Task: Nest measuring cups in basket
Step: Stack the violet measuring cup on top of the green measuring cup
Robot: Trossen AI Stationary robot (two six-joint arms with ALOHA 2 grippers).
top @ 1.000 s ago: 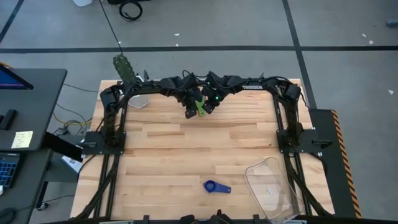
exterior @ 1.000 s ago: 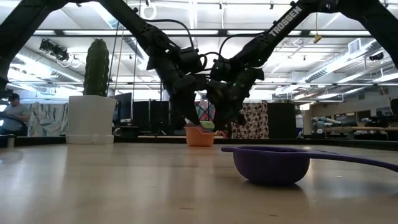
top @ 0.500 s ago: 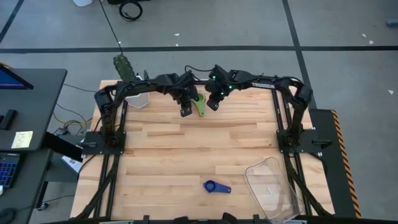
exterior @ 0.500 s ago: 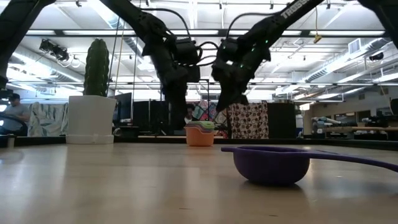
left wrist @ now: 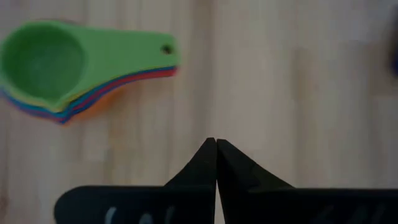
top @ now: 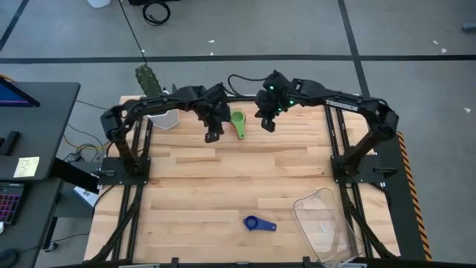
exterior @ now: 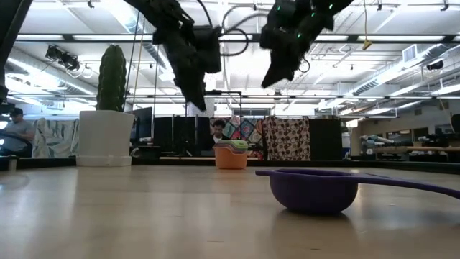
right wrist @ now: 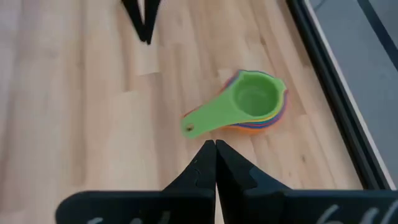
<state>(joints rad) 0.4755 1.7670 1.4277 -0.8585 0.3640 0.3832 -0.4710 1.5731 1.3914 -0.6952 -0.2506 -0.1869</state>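
A stack of nested measuring cups (top: 238,121), green one on top, handles together, stands on its base near the table's far edge; it shows in the low view (exterior: 231,155) and both wrist views (left wrist: 56,68) (right wrist: 255,102). A single dark blue cup (top: 258,222) (exterior: 314,188) sits upright on the table near the near edge. The clear basket (top: 327,223) lies at the near right corner. My left gripper (top: 210,135) (left wrist: 216,148) hangs shut in the air left of the stack. My right gripper (top: 268,125) (right wrist: 215,148) hangs shut to its right. Neither touches anything.
A cactus in a white pot (top: 165,117) (exterior: 106,137) stands at the far left corner. A desk with a laptop (top: 15,149) is beyond the left edge. The arms' frames run along both table sides. People sit in the room behind (exterior: 14,129).
Both grippers have risen from beside the stack of cups to well above it and moved apart, the left toward the table's left, the right toward its right. The stack has stayed in place on the table.
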